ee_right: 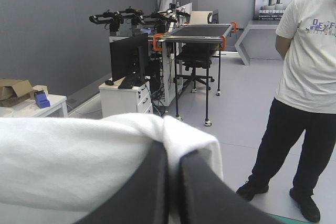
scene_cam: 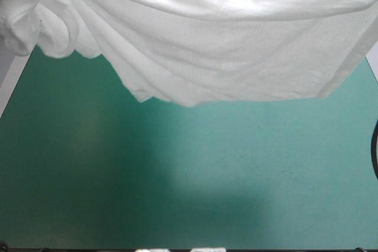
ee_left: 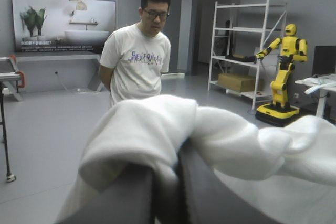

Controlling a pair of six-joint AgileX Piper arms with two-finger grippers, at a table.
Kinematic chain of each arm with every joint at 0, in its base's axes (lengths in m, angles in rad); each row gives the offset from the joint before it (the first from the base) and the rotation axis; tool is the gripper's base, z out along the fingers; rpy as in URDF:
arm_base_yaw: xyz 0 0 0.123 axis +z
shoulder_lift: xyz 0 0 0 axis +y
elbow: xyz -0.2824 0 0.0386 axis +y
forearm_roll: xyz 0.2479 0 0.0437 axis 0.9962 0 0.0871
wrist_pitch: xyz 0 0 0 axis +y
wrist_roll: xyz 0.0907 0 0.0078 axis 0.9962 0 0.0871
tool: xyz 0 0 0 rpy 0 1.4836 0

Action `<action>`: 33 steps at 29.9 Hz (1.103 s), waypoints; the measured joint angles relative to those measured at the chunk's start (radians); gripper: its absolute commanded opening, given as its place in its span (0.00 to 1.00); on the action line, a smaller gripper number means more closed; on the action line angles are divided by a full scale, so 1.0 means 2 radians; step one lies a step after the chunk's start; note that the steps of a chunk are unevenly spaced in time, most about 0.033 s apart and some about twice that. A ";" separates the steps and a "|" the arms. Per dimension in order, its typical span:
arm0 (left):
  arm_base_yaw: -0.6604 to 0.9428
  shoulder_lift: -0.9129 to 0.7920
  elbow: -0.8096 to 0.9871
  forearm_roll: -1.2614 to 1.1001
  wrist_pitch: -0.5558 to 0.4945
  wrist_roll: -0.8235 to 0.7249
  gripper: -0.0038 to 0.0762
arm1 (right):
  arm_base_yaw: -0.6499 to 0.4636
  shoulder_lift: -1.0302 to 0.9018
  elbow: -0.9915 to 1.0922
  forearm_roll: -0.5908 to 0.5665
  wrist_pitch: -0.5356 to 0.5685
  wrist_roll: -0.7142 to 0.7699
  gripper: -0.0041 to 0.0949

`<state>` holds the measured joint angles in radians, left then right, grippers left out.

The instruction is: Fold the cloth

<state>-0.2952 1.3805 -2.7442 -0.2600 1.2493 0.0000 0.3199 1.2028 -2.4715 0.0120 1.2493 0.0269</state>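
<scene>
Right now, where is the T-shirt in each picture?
High view: T-shirt hangs lifted across the far part, above the cover.
Left wrist view: draped over the shut left tool.
Right wrist view: draped over the shut right tool.
Shared landmark: its bunched end, at the high view's left, sits by the left tool.

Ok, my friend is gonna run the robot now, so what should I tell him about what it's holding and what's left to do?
Left hand: shut on the T-shirt, raised high, cloth draped over its fingers.
Right hand: shut on the T-shirt too, also raised.
T-shirt: hanging in the air between both hands, stretched wide, one end bunched up on the left side, lower edge loose above the teal-green table cover.
Done: the shirt is picked up and held spread out.
Left: lay it flat on the table, then fold it. No fold shows yet.
</scene>
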 measured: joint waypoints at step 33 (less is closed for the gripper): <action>0.000 0.136 0.645 0.092 -0.190 -0.013 0.04 | -0.015 0.143 0.616 -0.092 -0.228 0.133 0.02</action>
<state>-0.2952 1.6517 -1.4551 -0.0755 0.8689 -0.0254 0.2894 1.4894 -1.2395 -0.1728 0.7942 0.2921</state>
